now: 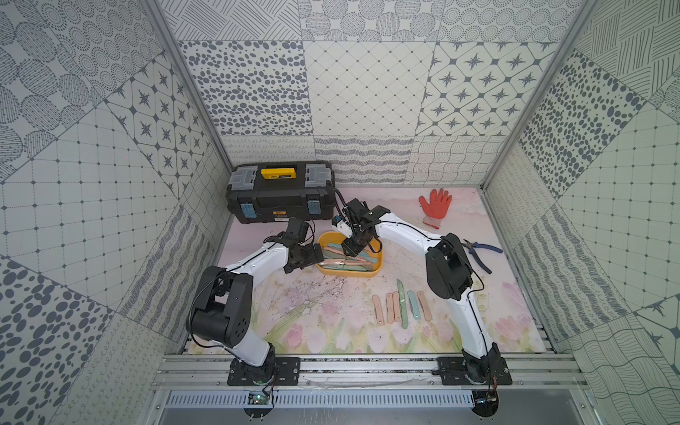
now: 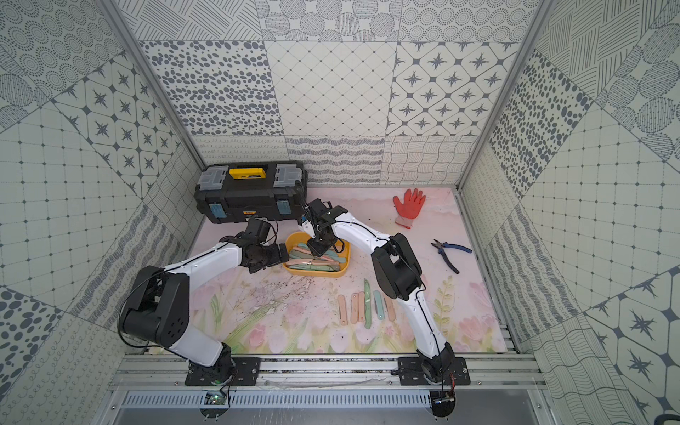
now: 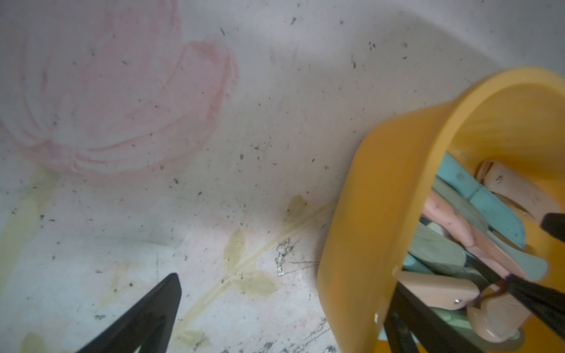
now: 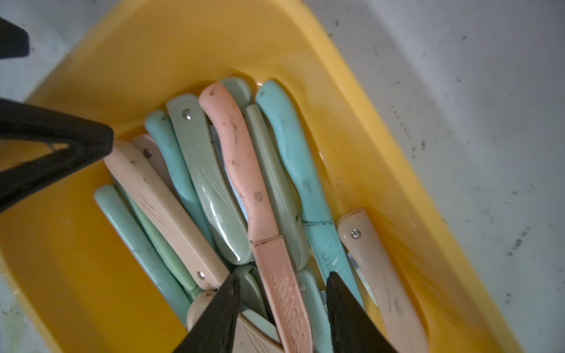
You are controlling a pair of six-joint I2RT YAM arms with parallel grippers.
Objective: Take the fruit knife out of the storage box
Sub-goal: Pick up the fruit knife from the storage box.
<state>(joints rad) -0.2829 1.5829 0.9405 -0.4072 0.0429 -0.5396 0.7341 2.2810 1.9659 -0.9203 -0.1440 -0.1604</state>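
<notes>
Grip not yet made: your right tool (image 4: pixel 284 275) stands half open astride the pink fruit knife (image 4: pixel 244 171) in the yellow storage box (image 4: pixel 214 39), left tool (image 1: pixel 314 254) wide open across its wall, empty; centre over it, close squarely, lift straight.

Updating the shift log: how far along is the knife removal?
Done: a row of knives lies on the mat. In hand: the right gripper straddles the pink knife in the storage box, fingers not yet closed. Left: a pile of knives sits inside.
</notes>
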